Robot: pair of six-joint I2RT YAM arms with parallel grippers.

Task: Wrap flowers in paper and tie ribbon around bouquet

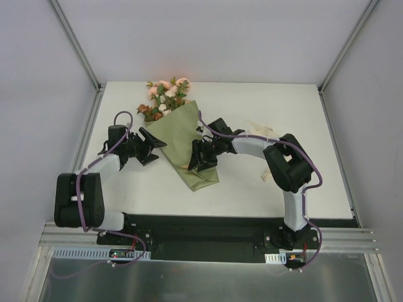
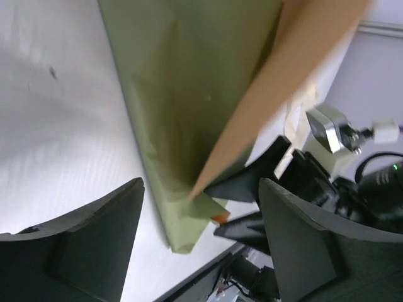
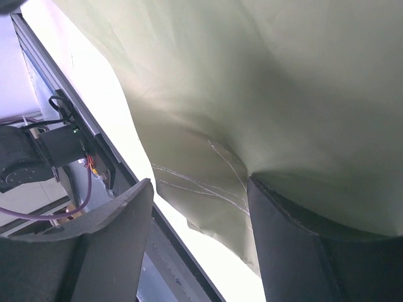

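Note:
The bouquet lies tilted on the white table. Its pink, white and rust flowers [image 1: 165,94] stick out at the far end of the olive-green paper [image 1: 181,135], which narrows toward a folded tip [image 1: 203,179]. My left gripper [image 1: 155,142] is open just left of the cone and holds nothing. In the left wrist view the olive paper [image 2: 182,94] shows an orange-tan flap [image 2: 296,75] beyond the left gripper [image 2: 201,242]. My right gripper [image 1: 200,157] is open over the cone's lower right side. In the right wrist view one finger [image 3: 315,251] rests against the paper [image 3: 283,94]. A cream ribbon [image 1: 259,128] lies behind the right arm.
The table [image 1: 264,100] is walled by grey panels left, right and behind. A black base rail [image 1: 201,226] runs along its near edge. The left arm [image 1: 82,195] stands at the near left and the right arm [image 1: 289,170] bends over the right side.

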